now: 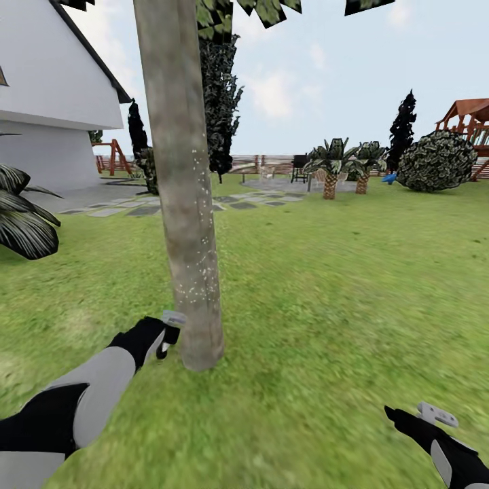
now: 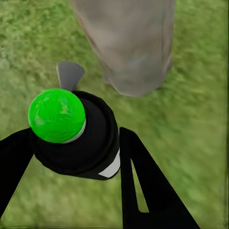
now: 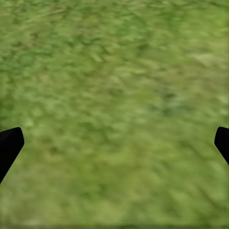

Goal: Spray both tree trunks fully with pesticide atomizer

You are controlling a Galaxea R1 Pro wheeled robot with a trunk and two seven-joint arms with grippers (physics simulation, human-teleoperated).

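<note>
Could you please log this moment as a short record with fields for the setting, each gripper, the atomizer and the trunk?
setting: lawn with a white house at the left and a round bush far right
left gripper: shut on the pesticide atomizer, low beside the trunk base
pesticide atomizer: dark bottle, green top, white label patch, nozzle toward the trunk
tree trunk: upright, mottled grey-brown, fine white specks on its lower right side
right gripper: open, nothing between the fingers, over bare grass
</note>
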